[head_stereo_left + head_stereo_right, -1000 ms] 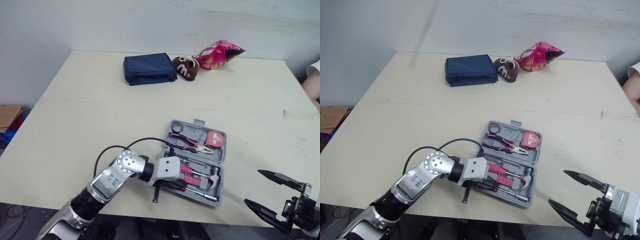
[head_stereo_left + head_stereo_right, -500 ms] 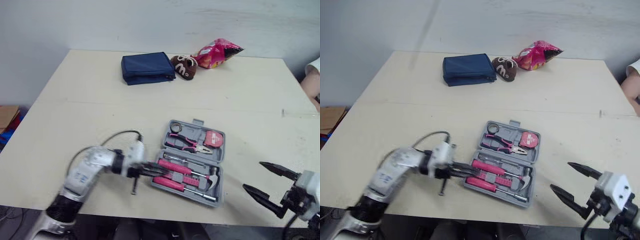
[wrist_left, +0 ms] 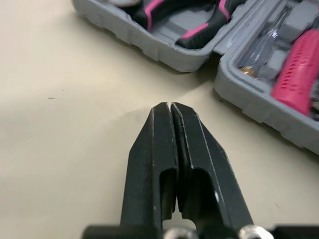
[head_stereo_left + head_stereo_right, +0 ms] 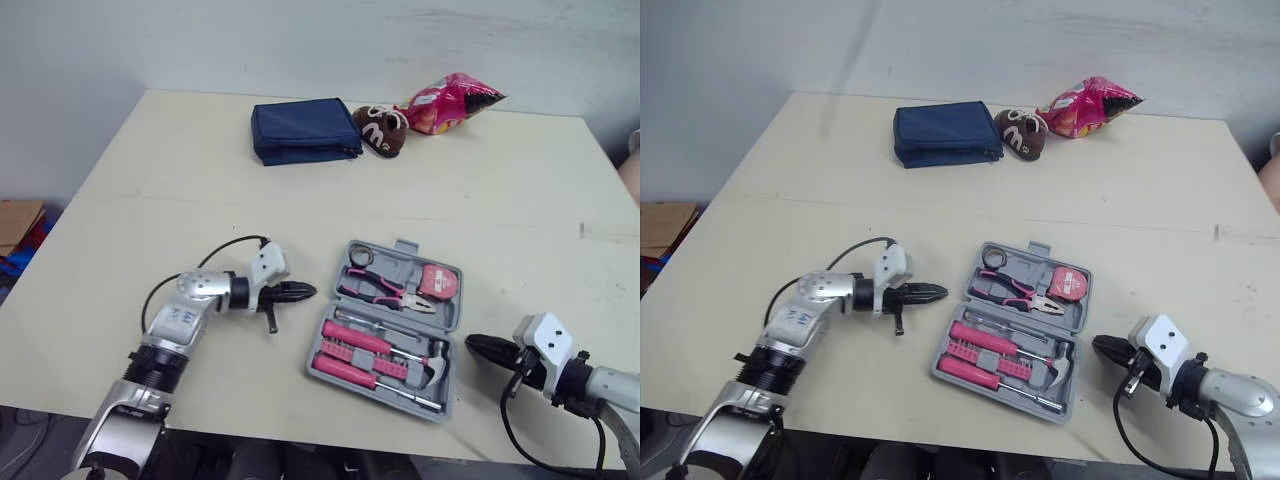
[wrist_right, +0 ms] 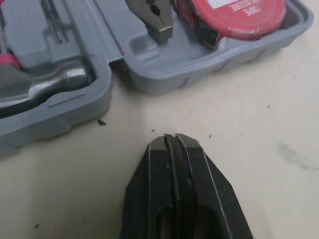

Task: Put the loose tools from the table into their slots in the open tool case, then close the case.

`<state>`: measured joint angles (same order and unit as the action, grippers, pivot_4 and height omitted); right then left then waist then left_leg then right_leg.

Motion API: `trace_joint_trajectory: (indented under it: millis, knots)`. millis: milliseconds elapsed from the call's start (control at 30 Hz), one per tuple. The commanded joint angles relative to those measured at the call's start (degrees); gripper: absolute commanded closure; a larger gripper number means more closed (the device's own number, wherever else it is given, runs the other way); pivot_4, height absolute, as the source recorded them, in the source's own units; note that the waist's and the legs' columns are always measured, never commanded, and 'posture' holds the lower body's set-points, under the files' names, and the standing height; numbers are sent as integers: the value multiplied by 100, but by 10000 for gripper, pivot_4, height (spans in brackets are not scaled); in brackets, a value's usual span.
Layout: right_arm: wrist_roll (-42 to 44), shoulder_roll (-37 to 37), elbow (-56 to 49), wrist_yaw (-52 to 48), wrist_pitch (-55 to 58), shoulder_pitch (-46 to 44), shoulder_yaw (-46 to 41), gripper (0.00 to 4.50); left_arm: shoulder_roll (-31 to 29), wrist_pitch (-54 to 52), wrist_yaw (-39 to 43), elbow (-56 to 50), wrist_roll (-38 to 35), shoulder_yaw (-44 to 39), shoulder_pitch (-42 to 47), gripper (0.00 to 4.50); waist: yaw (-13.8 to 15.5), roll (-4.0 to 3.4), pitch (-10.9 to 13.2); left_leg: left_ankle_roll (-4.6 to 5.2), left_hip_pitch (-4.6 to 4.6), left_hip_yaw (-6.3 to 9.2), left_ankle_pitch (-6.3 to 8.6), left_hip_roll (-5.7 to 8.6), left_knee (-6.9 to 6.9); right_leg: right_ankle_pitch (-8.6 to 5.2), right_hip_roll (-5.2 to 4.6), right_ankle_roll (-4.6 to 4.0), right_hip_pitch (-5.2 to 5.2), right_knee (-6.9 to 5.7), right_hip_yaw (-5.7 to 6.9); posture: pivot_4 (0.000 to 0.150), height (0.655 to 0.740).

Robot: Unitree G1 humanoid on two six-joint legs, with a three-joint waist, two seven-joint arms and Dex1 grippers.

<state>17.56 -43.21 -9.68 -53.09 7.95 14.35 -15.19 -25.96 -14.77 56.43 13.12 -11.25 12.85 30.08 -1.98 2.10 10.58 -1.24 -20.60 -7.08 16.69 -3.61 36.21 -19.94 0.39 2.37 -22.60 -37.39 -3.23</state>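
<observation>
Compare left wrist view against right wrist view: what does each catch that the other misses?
Left wrist view: the left gripper, shut, pointing at the handles of the pliers and the hammer. Right wrist view: the right gripper, shut, pointing at the red tape measure, the head of the hammer and the pliers' nose. Shared: the open grey tool case, the pliers and the table; neither gripper holds anything.

Left gripper (image 4: 308,291), right gripper (image 4: 472,346): jaws together

matt plastic tool case (image 5: 209,62), smooth table (image 4: 200,180)
</observation>
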Motion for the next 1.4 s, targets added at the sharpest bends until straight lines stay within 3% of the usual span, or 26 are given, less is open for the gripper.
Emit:
trace_joint_trajectory:
  millis: [33, 200, 833, 1033, 1133, 1267, 1367, 1400]
  knots:
    - [-120, 88, 241, -42, -134, -256, 306, 44265, 218, 45, -146, 72, 200, 139, 184, 45000, -21, 1, 0, 0, 1, -2, 0, 0, 5, 0, 0, 0, 1, -2, 0, 1500, 7400]
    - [-187, 273, 395, -33, -202, -648, 696, 44265, 391, -163, -97, -180, 202, 229, 127, 45000, -104, 3, -1, -3, 17, -1, -3, -1, 8, 2, 1, 0, 9, -20, -2, 1500, 7400]
    - [-603, 499, 586, 9, 165, -1831, 1513, 44265, -235, -1129, -322, -1555, 88, -333, -789, 45000, -314, 11, 0, 4, 40, -1, -31, -9, -2, 18, 6, -24, 11, -51, -2, 1500, 7400]
    - [-651, 160, 558, 2, 335, -1861, 1230, 44265, -430, -1066, -590, -1324, 247, -552, -801, 45000, -286, 11, 0, 6, 39, 0, -31, -8, -2, 20, 5, -22, 11, -49, -2, 1500, 7400]
    - [-1002, -78, 638, 573, 213, -1789, 788, 44265, -557, -1112, -718, -1203, 131, -865, -725, 45000, -259, 10, 1, 6, 36, 3, -31, -6, -4, 20, 5, -21, 10, -48, -2, 1500, 7400]
    - [-110, -416, 270, 47, 748, -1384, 56, 31447, -914, -1592, -566, -1408, -190, -1237, -571, 33063, -214, 10, 5, 6, 18, 6, -27, -2, -8, 20, 1, -19, -4, -38, 0, 1500, 7400]
    - [385, -609, -443, 584, 2729, -1360, -393, 15637, -1193, -3432, -521, -1971, -745, -1247, -284, 18811, -177, 7, 7, -5, 13, 6, -22, -5, -8, 14, 0, -12, -4, -32, 1, 1500, 7400]
    - [800, -711, -712, 816, 4175, -1621, -529, 10633, -1148, -4034, -629, -2150, -935, -1261, -97, 14184, -180, 4, 9, -8, 7, 5, -22, -5, -6, 14, -1, -11, -8, -33, 1, 1500, 7400]
